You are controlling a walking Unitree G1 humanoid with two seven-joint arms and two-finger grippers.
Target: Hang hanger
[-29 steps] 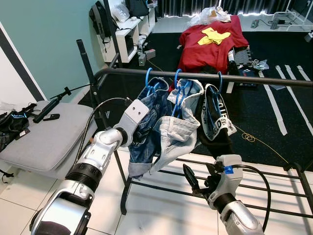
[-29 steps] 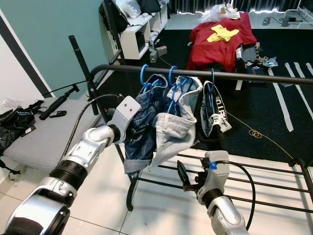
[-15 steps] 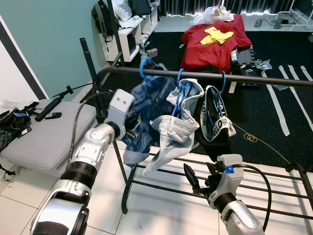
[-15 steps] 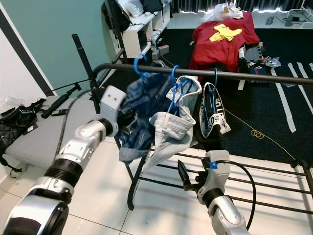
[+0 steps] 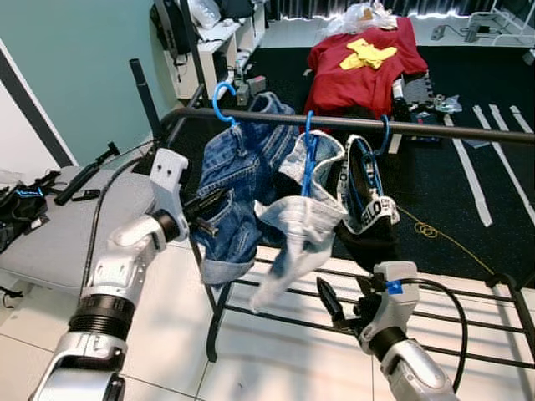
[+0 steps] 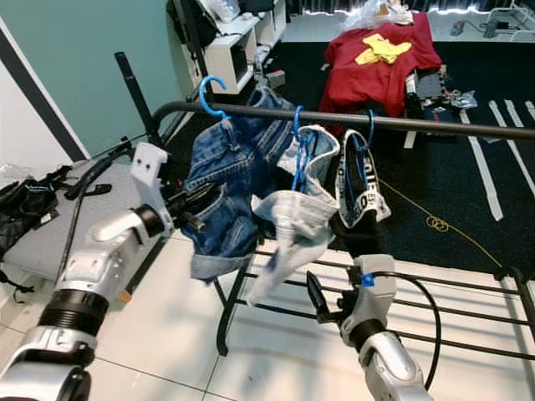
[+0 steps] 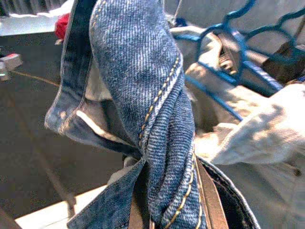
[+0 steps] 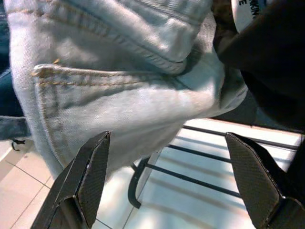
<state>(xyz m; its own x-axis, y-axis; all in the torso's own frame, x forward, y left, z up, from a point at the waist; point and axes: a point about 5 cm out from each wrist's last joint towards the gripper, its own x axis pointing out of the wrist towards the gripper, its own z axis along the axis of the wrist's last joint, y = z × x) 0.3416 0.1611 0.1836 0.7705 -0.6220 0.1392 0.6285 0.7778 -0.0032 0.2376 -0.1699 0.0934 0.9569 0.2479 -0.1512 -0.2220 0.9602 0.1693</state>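
Shifted left since earlier, the jeans [image 5: 238, 180] and their hanger [image 5: 219, 98]; hook sits off the rail [image 5: 435, 129]. Our left gripper [image 5: 201, 213] clamps the denim; right gripper [image 8: 167, 181] hangs wide, idle. We risk the hook missing and jeans dropping.

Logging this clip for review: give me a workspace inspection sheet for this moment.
Surface: black rail of the clothes rack, over white tile.
Job's things: dark denim shorts on a blue hanger, its hook at the rail's left end.
Clutter: light denim shorts and a black-and-white garment hang alongside.
Grippers: left claw shut on the dark denim shorts; right claw open, low, apart from the clothes.
Cables: yellow cord on the dark floor.
Surroundings: grey cushion, red cloth.
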